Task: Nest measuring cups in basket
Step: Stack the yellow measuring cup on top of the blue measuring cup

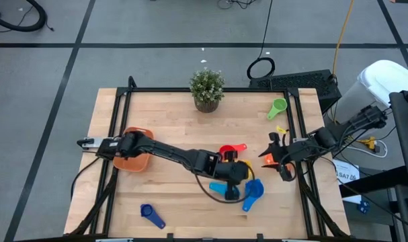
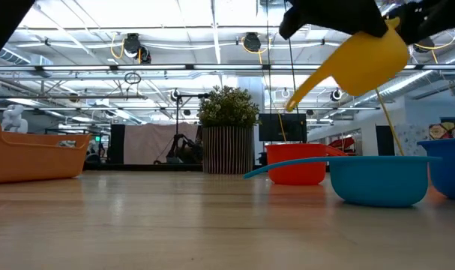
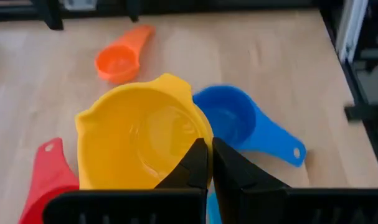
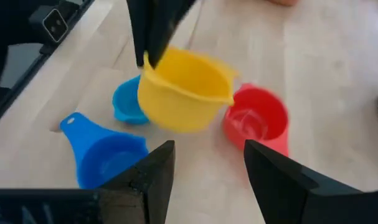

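Left gripper (image 3: 210, 163) pinched shut on rim of yellow cup (image 3: 142, 140), holding it lifted above table, over cluster of red cup (image 4: 256, 120), light blue cup (image 4: 127, 102) and blue cup (image 4: 104, 152). Basket (image 1: 132, 160) at table's left, well apart; contents not visible. Right gripper (image 4: 207, 168) part open, empty, at right edge just beside orange cup (image 1: 267, 159). Green cup (image 1: 277, 107) near back right, dark blue cup (image 1: 150, 214) near front. Judgement: early stage; no cup seen nested, all seven left to place.
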Tool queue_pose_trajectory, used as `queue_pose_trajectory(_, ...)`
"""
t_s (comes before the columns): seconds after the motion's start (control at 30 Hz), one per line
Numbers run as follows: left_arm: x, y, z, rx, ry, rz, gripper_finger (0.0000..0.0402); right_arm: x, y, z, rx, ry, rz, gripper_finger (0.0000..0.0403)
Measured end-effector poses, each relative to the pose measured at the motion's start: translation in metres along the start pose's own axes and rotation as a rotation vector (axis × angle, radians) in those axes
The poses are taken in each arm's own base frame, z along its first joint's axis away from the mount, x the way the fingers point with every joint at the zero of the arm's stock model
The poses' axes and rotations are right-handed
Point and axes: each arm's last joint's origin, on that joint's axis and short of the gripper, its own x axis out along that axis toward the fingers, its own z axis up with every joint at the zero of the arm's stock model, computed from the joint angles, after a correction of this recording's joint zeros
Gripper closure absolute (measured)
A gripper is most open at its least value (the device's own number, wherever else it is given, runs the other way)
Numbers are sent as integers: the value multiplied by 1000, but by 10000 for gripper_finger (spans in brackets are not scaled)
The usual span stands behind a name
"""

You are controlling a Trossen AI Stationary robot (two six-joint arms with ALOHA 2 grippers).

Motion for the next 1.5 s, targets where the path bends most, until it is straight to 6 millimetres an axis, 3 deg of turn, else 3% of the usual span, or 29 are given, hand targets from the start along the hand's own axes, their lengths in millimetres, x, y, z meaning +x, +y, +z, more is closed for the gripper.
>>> queue_pose_trajectory(0.13,-2,-7,14,-93,-148,-41,394,-8,-3,5,-55,8,-68,218)
queue_pose_trajectory(0.27,-3,-7,17,-158,-178,-40,394,-15,-4,13,-82,-14,-68,218)
queue_pose_trajectory(0.53,17,-7,9,-374,-182,-7,394,-29,-7,21,-89,-6,-121,218)
queue_pose_trajectory(0.77,40,-8,-1,-520,-187,-18,394,-29,-7,21,-80,1,-92,218)
queue_pose_trajectory(1.13,41,-11,-1,-616,-181,-52,394,-26,-6,18,-65,55,-69,218)
queue_pose_trajectory(1.33,41,-12,-4,-616,-149,-56,394,-24,1,18,-95,78,147,218)
queue_pose_trajectory(1.5,41,-13,-2,-615,-151,-85,394,-16,6,20,-96,110,230,218)
